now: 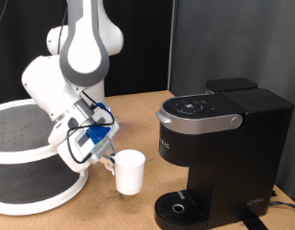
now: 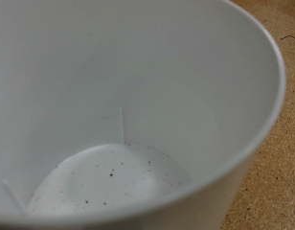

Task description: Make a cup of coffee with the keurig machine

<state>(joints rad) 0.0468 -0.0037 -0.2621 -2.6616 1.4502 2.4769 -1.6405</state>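
The cup (image 1: 129, 172) stands upright on the table (image 1: 138, 110) near the middle of the exterior view, between the tool (image 1: 105, 161) on the exterior view's left and the keurig machine (image 1: 219, 153) on its right. It is not on the round drip tray (image 1: 178, 207), which lies just beside it, lower and to the right.

The tool sits at the cup's rim, on the side away from the machine. The exterior view does not resolve the fingers, so whether they are closed on the wall, or how far apart they stand, cannot be told. The wrist view shows no fingers at all, only the cup (image 2: 128, 105) filling the picture.

Likely hazards: the cup is light and tall for its base, so a push at the rim could tip it or slide it toward the machine. If held by one wall only, it could swing or slip out. The machine's overhanging head leaves little room above the tray, so a high carry could knock the rim against it.

The cup is plain white, smooth and unmarked, and far smaller than the black machine. The wrist view shows thin moulded ribs rising from the floor and dark specks scattered across the bottom; no liquid is visible inside. The machine's grey-silver lid appears shut.

A round white stand (image 1: 28, 158) sits at the exterior view's left.
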